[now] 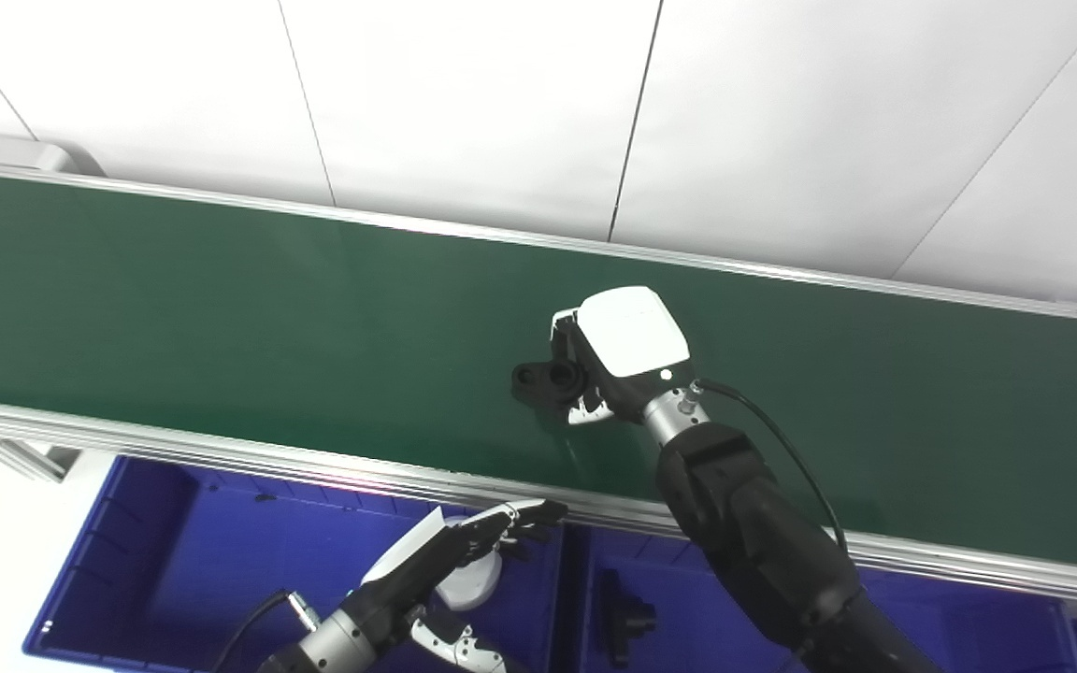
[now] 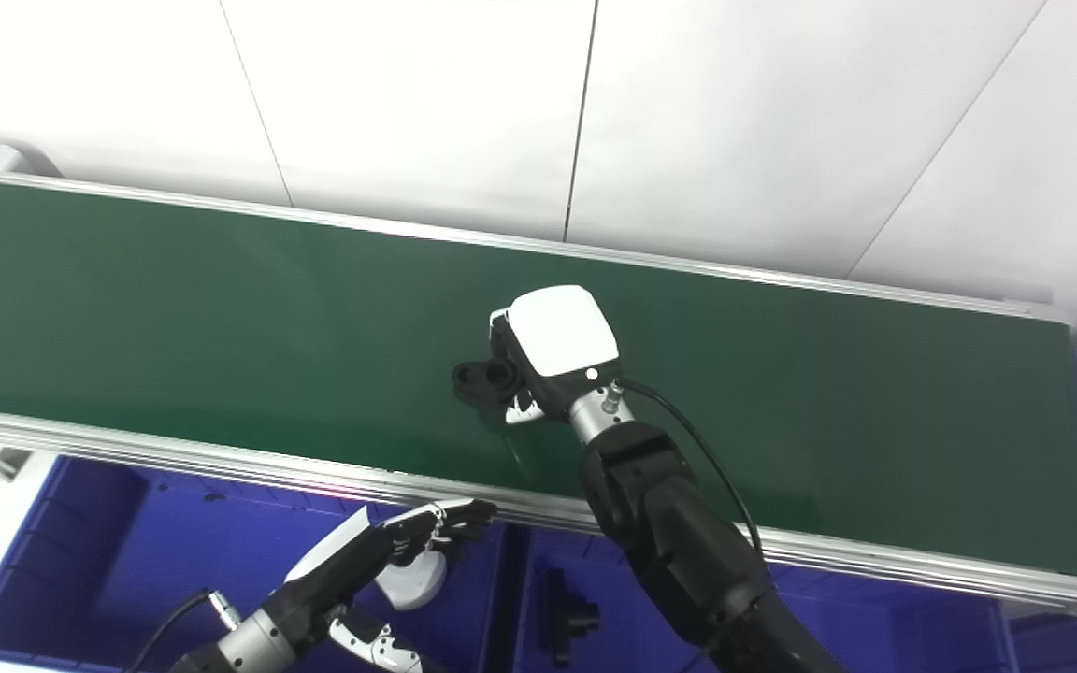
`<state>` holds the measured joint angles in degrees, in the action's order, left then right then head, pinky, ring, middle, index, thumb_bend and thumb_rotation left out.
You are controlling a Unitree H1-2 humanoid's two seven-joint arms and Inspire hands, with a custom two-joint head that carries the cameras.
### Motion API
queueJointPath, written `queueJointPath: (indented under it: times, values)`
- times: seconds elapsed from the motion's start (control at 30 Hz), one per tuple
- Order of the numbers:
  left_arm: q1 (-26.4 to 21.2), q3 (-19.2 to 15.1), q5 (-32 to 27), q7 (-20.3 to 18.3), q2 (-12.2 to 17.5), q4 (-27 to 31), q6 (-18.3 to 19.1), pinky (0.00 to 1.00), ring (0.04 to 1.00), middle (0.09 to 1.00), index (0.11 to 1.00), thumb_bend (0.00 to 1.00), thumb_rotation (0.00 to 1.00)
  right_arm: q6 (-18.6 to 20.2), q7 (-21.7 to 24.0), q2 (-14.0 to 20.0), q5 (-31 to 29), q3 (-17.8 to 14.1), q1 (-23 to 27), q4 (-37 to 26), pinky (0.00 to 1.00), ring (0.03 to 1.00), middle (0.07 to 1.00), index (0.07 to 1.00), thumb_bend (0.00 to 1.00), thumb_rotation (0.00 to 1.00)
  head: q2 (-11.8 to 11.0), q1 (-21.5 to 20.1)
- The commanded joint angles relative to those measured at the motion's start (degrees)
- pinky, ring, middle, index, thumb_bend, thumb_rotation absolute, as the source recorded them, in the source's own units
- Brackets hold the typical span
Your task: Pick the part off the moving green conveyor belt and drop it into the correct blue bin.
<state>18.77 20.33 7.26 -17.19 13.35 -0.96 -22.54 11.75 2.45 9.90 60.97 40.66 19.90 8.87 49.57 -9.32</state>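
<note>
A black part (image 1: 543,381) with round holes lies at the middle of the green conveyor belt (image 1: 221,318). My right hand (image 1: 627,346), with a white back cover, reaches over the belt from the lower right, and its fingers are closed around the part's right end. The part's left end sticks out past the fingers. I cannot tell whether the part is lifted off the belt. My left hand (image 1: 464,551) is open and empty, fingers stretched out, hovering over the left blue bin (image 1: 155,561) just below the belt's near rail.
The belt's silver near rail (image 1: 221,449) runs between the belt and the bins. A second blue bin (image 1: 688,645) to the right of the divider holds a black part (image 1: 623,617). A white panelled wall stands behind the belt.
</note>
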Motion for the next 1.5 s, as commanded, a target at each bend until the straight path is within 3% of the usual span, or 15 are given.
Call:
queueJointPath:
  times: [0.0, 0.13, 0.23, 0.4, 0.53, 0.73, 0.9, 0.97, 1.1, 1.27, 1.33, 1.37, 1.47]
  values:
    - [-0.22, -0.21, -0.69, -0.17, 0.14, 1.46, -0.92, 0.72, 0.81, 0.864, 0.868, 0.85, 0.19, -1.78, -1.04, -0.73, -1.15, -1.3, -0.98, -3.79, 0.13, 0.194, 0.465, 0.48, 0.53, 0.0, 0.09, -0.08]
    - [-0.09, -0.22, -0.65, -0.21, 0.17, 1.59, -0.68, 0.73, 0.815, 0.865, 0.862, 0.85, 0.21, -1.74, -1.71, -0.38, -2.4, -4.05, -3.53, -10.12, 0.15, 0.211, 0.399, 0.494, 0.52, 0.0, 0.26, -0.22]
    - [0.07, -0.27, -0.84, -0.38, 0.28, 2.02, -0.04, 0.73, 0.822, 0.867, 0.86, 0.85, 0.22, -0.15, 0.94, 0.03, -2.13, -6.31, -6.05, -17.55, 0.17, 0.235, 0.461, 0.486, 0.53, 0.0, 0.43, -0.37]
    - [0.2, -0.42, -0.63, -0.32, 0.53, 2.41, -0.01, 0.73, 0.82, 0.864, 0.859, 0.86, 0.22, 1.59, 4.98, -0.44, -2.09, -10.83, -10.93, -27.94, 0.26, 0.341, 0.425, 0.513, 0.53, 0.0, 0.89, -0.43]
    - [0.45, -0.51, -1.04, -0.48, 0.77, 2.93, -0.02, 0.72, 0.815, 0.861, 0.859, 0.85, 0.21, 2.54, 7.53, -0.98, -1.63, -14.55, -15.9, -35.34, 0.21, 0.277, 0.414, 0.502, 0.52, 0.0, 1.52, -0.88]
    - [1.37, -0.64, -1.92, -0.55, 0.88, 4.47, 1.23, 0.72, 0.81, 0.862, 0.858, 0.86, 0.2, -0.57, 7.64, 0.67, -4.85, -18.93, -25.61, -42.14, 0.19, 0.266, 0.454, 0.507, 0.53, 0.0, 3.05, -1.17]
    - [1.95, -0.82, -2.94, -1.14, 1.28, 6.35, 2.85, 0.72, 0.812, 0.866, 0.86, 0.86, 0.2, -4.15, 5.43, 3.93, -10.02, -21.2, -36.42, -43.64, 0.18, 0.254, 0.494, 0.473, 0.53, 0.0, 4.81, -1.83]
    - [1.98, -0.96, -3.32, -1.42, 1.51, 7.1, 3.58, 0.72, 0.812, 0.866, 0.86, 0.86, 0.2, -6.49, 3.97, 5.64, -12.66, -22.3, -41.04, -42.73, 0.24, 0.326, 0.5, 0.467, 0.53, 0.0, 5.83, -2.41]
    - [1.84, -1.36, -3.63, -1.92, 1.93, 8.65, 5.01, 0.73, 0.812, 0.866, 0.86, 0.87, 0.22, -8.78, 2.39, 7.51, -14.51, -23.84, -46.71, -41.12, 0.28, 0.376, 0.509, 0.504, 0.52, 0.0, 8.57, -3.52]
    - [1.6, -1.87, -4.28, -2.54, 2.37, 10.64, 7.15, 0.73, 0.811, 0.865, 0.862, 0.87, 0.22, -9.27, 3.86, 9.4, -18.27, -25.3, -50.29, -40.66, 0.27, 0.362, 0.491, 0.536, 0.51, 0.0, 11.04, -4.41]
    - [1.62, -2.05, -3.8, -2.55, 2.48, 11.21, 7.49, 0.72, 0.812, 0.866, 0.866, 0.86, 0.22, -9.48, 3.44, 9.98, -17.95, -25.6, -50.83, -39.41, 0.23, 0.428, 0.434, 0.521, 0.51, 0.0, 11.48, -4.63]
    - [1.64, -2.11, -3.64, -2.57, 2.53, 11.47, 7.71, 0.73, 0.815, 0.867, 0.867, 0.86, 0.22, -9.44, 3.19, 10.13, -17.68, -25.69, -50.94, -38.63, 0.2, 0.379, 0.434, 0.526, 0.51, 0.0, 11.58, -4.71]
    - [1.59, -2.27, -3.56, -2.59, 2.58, 11.83, 8.17, 0.73, 0.819, 0.869, 0.869, 0.85, 0.21, -8.45, 3.37, 10.45, -16.68, -25.78, -50.68, -35.96, 0.21, 0.404, 0.488, 0.489, 0.52, 0.0, 11.79, -5.03]
